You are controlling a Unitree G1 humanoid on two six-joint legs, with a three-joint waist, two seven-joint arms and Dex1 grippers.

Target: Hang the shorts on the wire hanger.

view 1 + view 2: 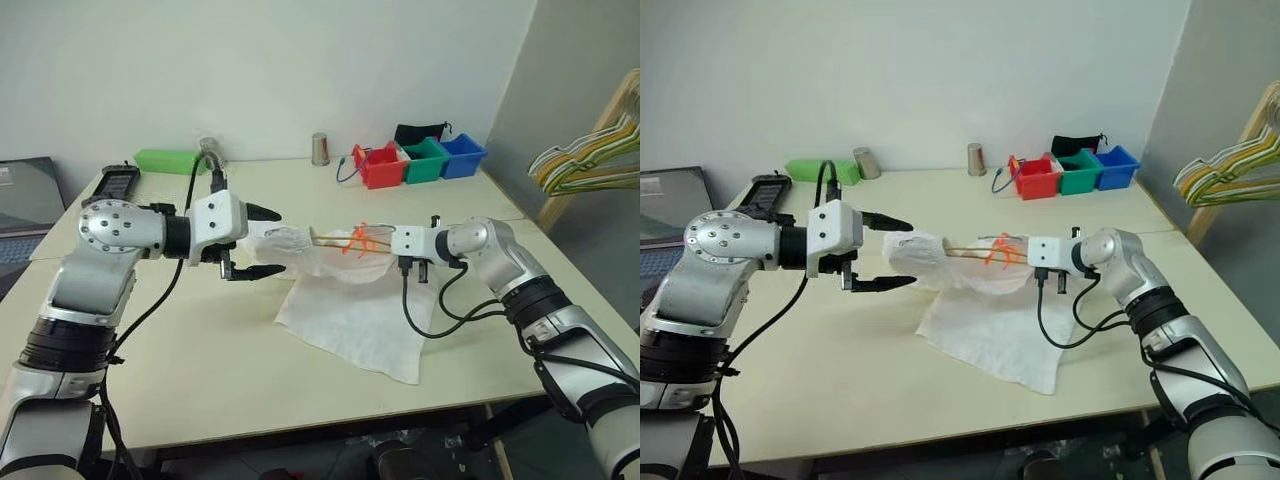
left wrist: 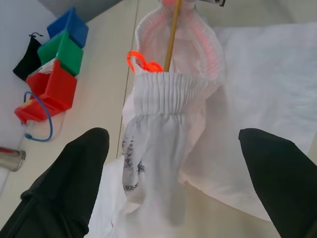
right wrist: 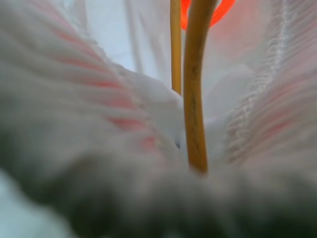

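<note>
Left eye view: the left gripper (image 1: 270,241) hangs level above the pale table (image 1: 200,360), its two black fingers spread wide and holding nothing, the tips just short of the bunched end of the shorts (image 1: 345,300). From the other side the right arm reaches in low and angled down, and the right gripper (image 1: 385,241) sits buried in the waistband, clamped shut; the right wrist view shows the wire hanger (image 3: 194,94) rising straight from between its fingers, with white ribbed fabric pressed in all around.

Along the far edge of the table stand three small bins in a row, the red bin (image 1: 381,166), the green bin (image 1: 425,160) and the blue bin (image 1: 462,155); what they contain cannot be made out, though a thin blue cord (image 2: 38,119) loops from the red one onto the table. A black pouch (image 1: 420,132) lies behind them and a small metal cup (image 1: 320,149) stands nearby.

The yellowish wire runs across inside the gathered waistband, which is held up off the table on it, an orange drawstring (image 2: 141,62) knotted at the elastic edge. The rest of the white cloth droops and spreads flat on the table below the right gripper. At the right edge, thicker hangers (image 1: 590,160) hang bunched on a wooden rack.
</note>
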